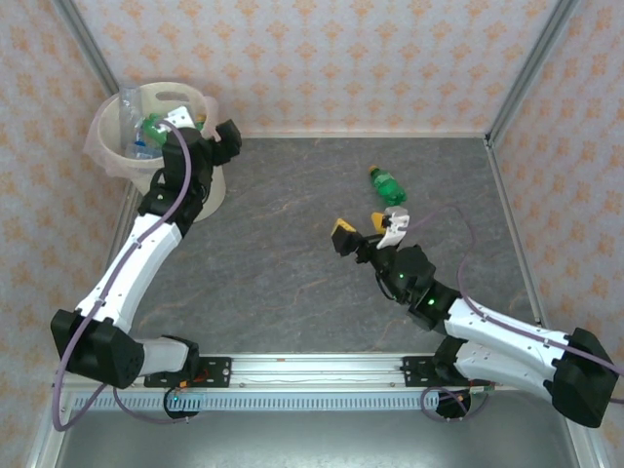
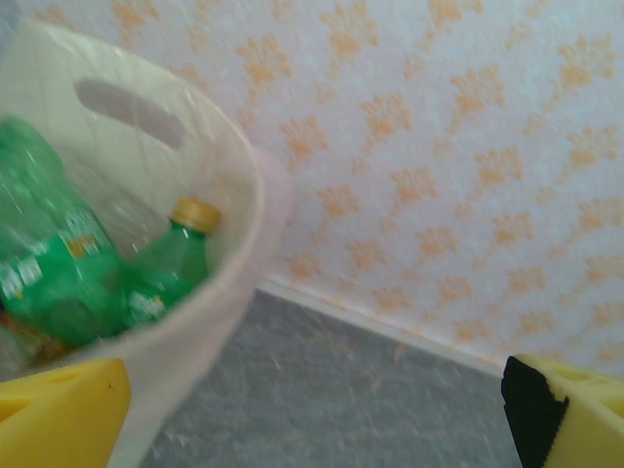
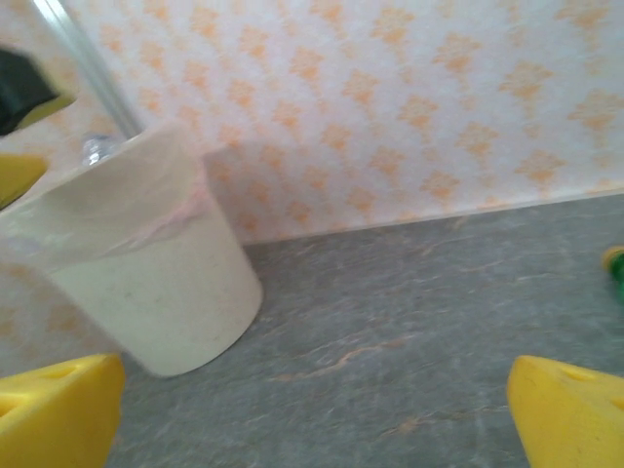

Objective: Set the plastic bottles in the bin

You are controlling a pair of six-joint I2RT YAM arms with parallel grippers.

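Observation:
The cream bin (image 1: 105, 135) stands in the far left corner with green bottles (image 1: 153, 127) and a clear bottle (image 1: 130, 103) inside. In the left wrist view two green bottles (image 2: 161, 278) lie in the bin (image 2: 210, 322). My left gripper (image 1: 202, 125) hovers at the bin's right rim, open and empty; its yellow fingertips (image 2: 58, 414) frame the bin's side and bare table. One green bottle (image 1: 387, 183) with a yellow cap lies on the table right of centre. My right gripper (image 1: 360, 230) sits just in front of it, open, nothing between its pads (image 3: 570, 414).
Patterned walls and metal corner posts (image 1: 522, 63) close the grey table (image 1: 292, 244) on three sides. The right wrist view looks across the tabletop at the bin (image 3: 156, 292), with the loose green bottle (image 3: 614, 265) at its right edge.

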